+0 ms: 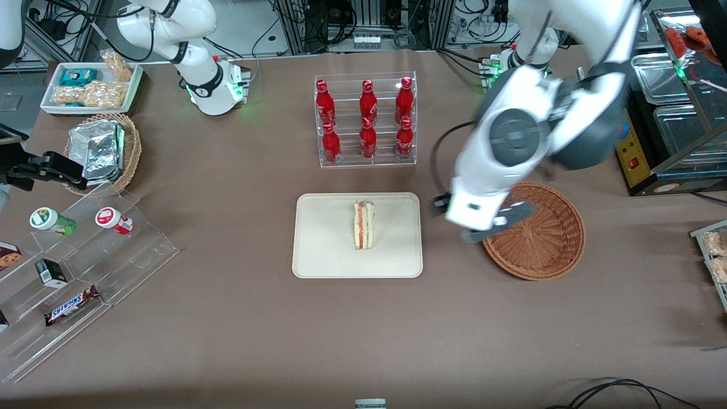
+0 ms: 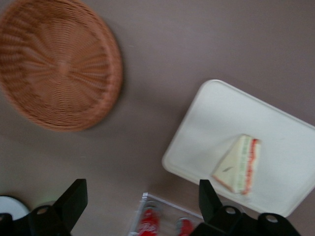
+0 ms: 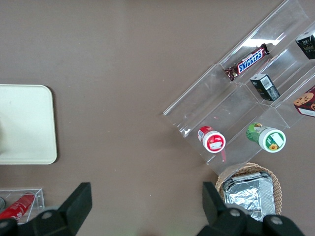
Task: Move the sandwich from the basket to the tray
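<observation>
Claw (image 1: 487, 226) hangs above the tabletop (image 1: 227, 318) between basket (image 1: 548, 244) and tray (image 1: 324, 250), beyond the basket's far rim — fingers (image 2: 74, 199) spread apart, nothing between them. Sandwich (image 1: 364, 225) lies on the tray, on its side, filling edge showing; the basket looks bare inside. Judged step: placement done, claw clear of the load — what remains is likely just pulling the arm up and away without clipping the basket rim. Brown tabletop; a clear rack of red bottles (image 1: 366, 120) stands farther from the front camera than the tray. Cables and frames around the edges.
</observation>
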`<action>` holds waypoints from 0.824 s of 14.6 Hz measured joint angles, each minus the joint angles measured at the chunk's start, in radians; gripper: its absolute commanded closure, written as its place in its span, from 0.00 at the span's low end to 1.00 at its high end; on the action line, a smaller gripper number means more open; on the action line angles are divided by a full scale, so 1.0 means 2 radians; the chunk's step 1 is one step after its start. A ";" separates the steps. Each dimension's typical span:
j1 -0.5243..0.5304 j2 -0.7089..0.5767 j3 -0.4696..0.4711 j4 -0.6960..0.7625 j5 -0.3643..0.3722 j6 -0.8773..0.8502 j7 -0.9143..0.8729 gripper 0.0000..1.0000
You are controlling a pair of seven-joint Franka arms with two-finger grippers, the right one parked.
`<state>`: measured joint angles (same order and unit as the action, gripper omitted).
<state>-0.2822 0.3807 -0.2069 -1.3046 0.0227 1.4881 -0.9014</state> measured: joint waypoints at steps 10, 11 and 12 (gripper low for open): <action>0.172 -0.139 0.002 -0.045 0.028 -0.123 0.293 0.00; 0.172 -0.156 0.001 -0.062 0.028 -0.123 0.320 0.00; 0.172 -0.173 0.000 -0.077 0.029 -0.122 0.343 0.00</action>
<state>0.0619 0.0357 -0.2071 -1.4587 0.0807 1.2432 -0.2158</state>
